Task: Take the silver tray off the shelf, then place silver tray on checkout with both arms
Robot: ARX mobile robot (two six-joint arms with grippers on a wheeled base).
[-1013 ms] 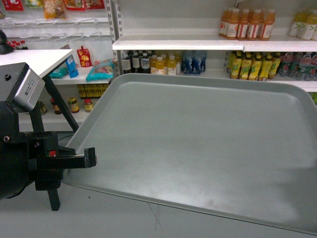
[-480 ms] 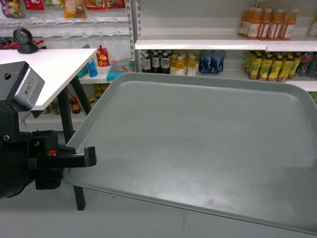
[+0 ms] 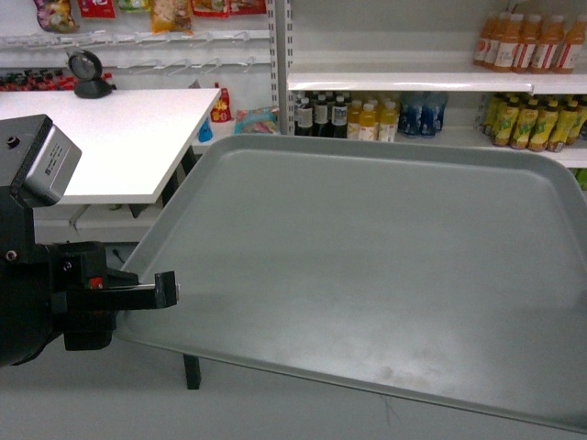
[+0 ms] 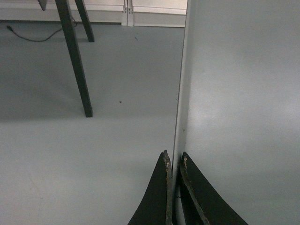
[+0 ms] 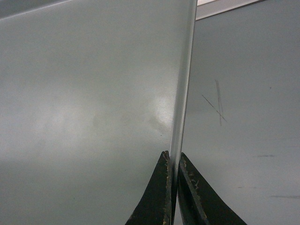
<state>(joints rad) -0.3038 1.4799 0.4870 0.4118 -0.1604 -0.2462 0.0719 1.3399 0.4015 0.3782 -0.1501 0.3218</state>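
Head view, far left: the black left arm fills the lower corner, and its left hand [image 3: 168,291] is pinched onto the left rim of the silver tray [image 3: 385,266], which hangs in the air above the grey floor [image 3: 138,403], clear of any surface, and spans most of the picture with its right side running out of view. Behind the arm, upper left, the white table of the checkout [image 3: 119,137] stands on dark legs, with a black round scanner [image 3: 87,73] near its back edge; the tray's near-left corner sits just in front of and below the table's right edge, not touching it. Further right, beyond the tray's far rim, the white shelf [image 3: 394,81] carries rows of dark, yellow and blue bottles below it and orange drink bottles [image 3: 523,41] on top at the right. The left wrist-mounted view shows the left hand's two black fingers [image 4: 157,197] closed on the tray's thin edge, the floor and a dark table leg [image 4: 75,61] off to the left. The right wrist-mounted view shows the right hand [image 5: 172,187] likewise clamped on the opposite rim of the tray, fingers tight on either side of the edge, the tray's surface to the left and scuffed floor to the right.
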